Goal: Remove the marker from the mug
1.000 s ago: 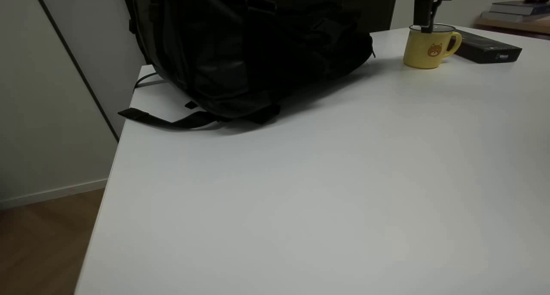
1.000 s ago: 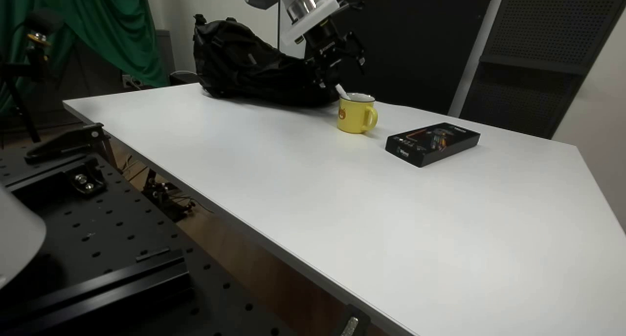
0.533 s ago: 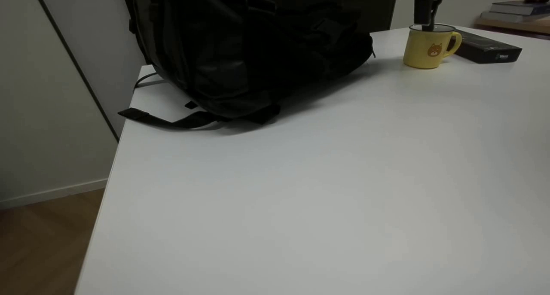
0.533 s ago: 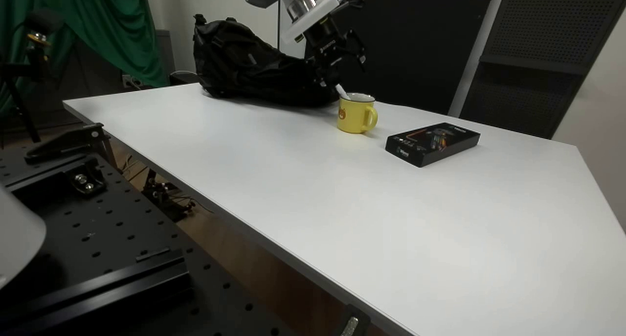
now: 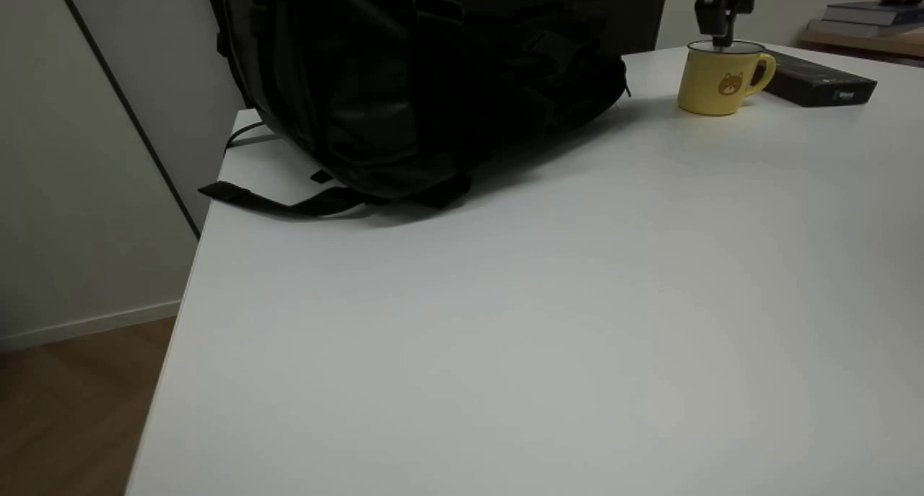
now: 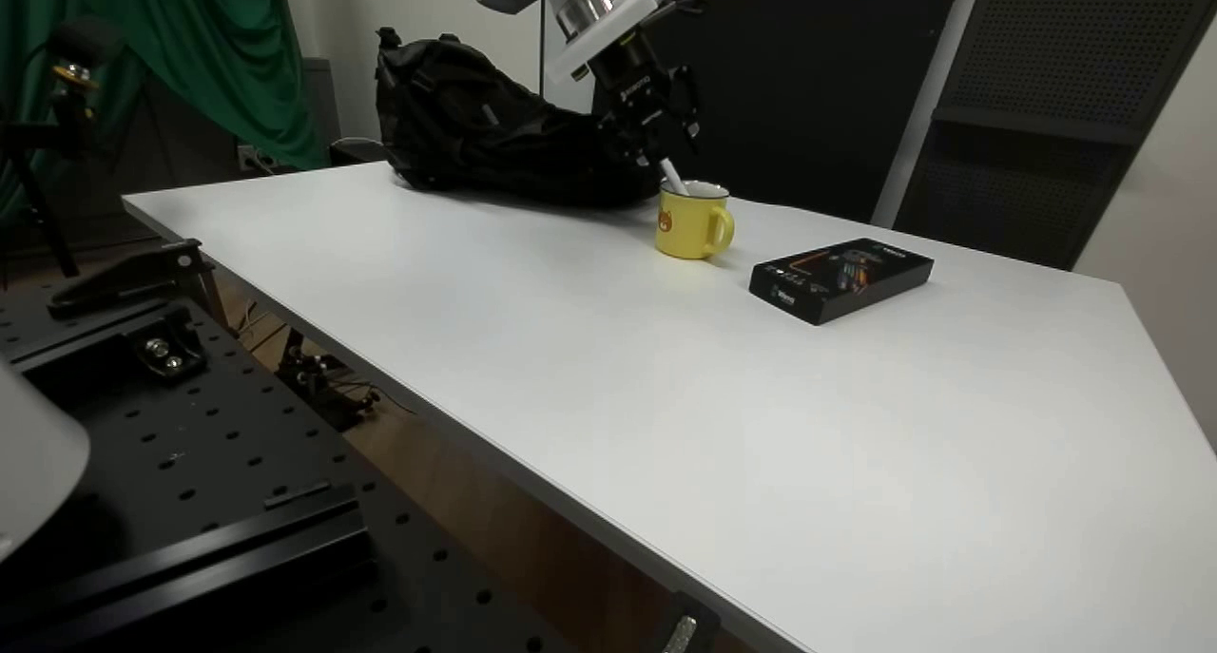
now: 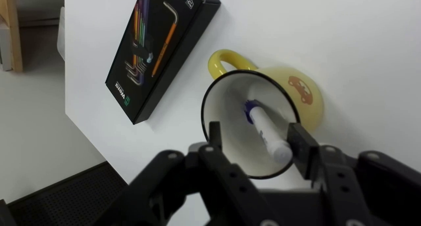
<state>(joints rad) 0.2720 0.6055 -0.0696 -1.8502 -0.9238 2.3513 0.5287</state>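
Hand (image 7: 256,140) above white table (image 6: 608,368) — green curtain (image 6: 219,45)

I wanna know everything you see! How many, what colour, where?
table: one, white, in every view
mug: one, yellow, on the table
marker: one, white and purple, leaning in the mug
flat box: one, black, near the mug
backpack: one, black, on the table
books: apparently two, bluish and grey, beyond the table
curtain: one, green, in the background
holed plate: one, black, beside the table
robot arm: one, white and silver, above the table
claw: one, black, open at the marker's top
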